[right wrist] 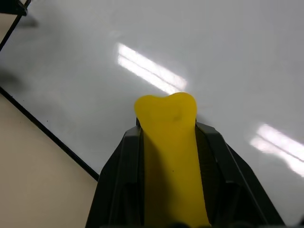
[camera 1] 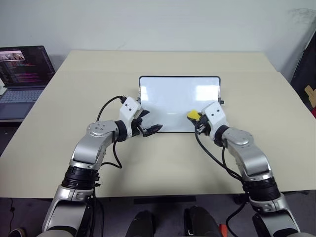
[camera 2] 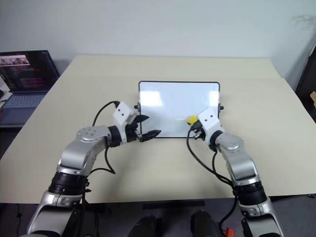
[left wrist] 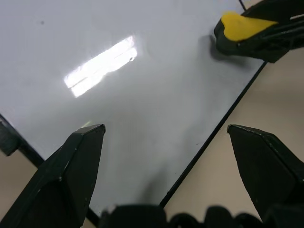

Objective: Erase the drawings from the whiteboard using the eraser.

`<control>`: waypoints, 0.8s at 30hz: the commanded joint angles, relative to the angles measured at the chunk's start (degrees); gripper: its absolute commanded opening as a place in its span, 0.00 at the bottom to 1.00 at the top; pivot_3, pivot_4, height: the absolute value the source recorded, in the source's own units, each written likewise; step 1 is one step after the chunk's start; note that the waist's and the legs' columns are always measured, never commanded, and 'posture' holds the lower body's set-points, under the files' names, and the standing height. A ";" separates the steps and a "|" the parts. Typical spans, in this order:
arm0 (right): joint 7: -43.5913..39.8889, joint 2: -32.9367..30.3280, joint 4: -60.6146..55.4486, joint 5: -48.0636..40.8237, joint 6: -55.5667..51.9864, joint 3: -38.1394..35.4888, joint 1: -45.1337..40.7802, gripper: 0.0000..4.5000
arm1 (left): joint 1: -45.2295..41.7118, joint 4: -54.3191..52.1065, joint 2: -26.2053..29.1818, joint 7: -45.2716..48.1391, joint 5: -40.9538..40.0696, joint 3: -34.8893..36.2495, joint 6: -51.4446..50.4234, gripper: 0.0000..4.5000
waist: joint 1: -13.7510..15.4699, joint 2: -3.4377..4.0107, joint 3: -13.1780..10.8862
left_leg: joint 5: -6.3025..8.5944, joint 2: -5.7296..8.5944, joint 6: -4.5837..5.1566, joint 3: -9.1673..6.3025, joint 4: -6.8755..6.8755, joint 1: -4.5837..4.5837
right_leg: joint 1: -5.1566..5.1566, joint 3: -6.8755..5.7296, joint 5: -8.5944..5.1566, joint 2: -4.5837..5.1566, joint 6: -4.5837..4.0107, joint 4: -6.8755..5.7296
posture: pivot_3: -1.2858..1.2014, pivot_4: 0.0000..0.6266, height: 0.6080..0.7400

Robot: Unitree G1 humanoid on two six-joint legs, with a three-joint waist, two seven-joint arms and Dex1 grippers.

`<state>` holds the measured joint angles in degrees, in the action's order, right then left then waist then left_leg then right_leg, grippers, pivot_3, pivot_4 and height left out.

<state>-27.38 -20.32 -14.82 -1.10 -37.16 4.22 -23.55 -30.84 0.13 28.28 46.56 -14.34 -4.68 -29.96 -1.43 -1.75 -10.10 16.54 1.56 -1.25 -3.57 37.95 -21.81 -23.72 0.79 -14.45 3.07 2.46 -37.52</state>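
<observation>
Currently we see no drawings on the whiteboard; erasing looks essentially complete. Our right gripper pinches the eraser against the board, and our left gripper hangs spread and empty.

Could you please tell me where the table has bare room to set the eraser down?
Free: the wide strips between the whiteboard and the table edges on either side, and behind it. Crowded: the board's near edge, where the left pincer and the right pincer with the eraser sit.
</observation>
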 commanded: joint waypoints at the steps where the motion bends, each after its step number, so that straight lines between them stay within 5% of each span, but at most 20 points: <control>1: -1.69 -4.56 -9.24 -2.81 -2.85 -6.62 5.10 0.25 | -2.23 -3.74 -1.07 3.33 -2.52 -0.63 2.60 1.00 | 0.57 0.00 0.00 | -0.02 0.01 -0.03 -0.07 0.00 -0.17 | -0.08 -0.04 0.00 0.01 0.00 0.12 | 0.52 0.24 1.00; 10: 5.46 -3.82 -14.33 -5.96 -10.25 -20.89 17.13 0.25 | -7.35 -2.84 -5.75 14.80 -3.14 -10.08 8.69 1.00 | 1.18 0.02 0.00 | 0.02 0.00 0.00 0.03 -0.05 -0.25 | -0.04 -0.01 0.00 -0.01 0.03 0.40 | 0.52 0.24 1.00; 24: 13.87 -0.77 3.52 -8.40 -7.47 -26.28 8.67 0.25 | -17.36 11.77 -15.19 22.71 1.51 -16.97 20.78 1.00 | 0.94 0.15 0.06 | 0.11 0.00 0.20 0.27 -0.01 0.02 | 0.17 0.00 0.03 -0.28 0.10 0.34 | 0.52 0.24 1.00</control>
<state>-14.21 -20.42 -11.33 -8.34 -46.37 -19.81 -13.57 -47.05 11.92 13.57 68.61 -13.45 -21.10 -10.89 -0.49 -1.60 -10.05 16.66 1.56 -1.03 -3.28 37.94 -21.78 -23.55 0.80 -14.42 2.79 2.57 -37.17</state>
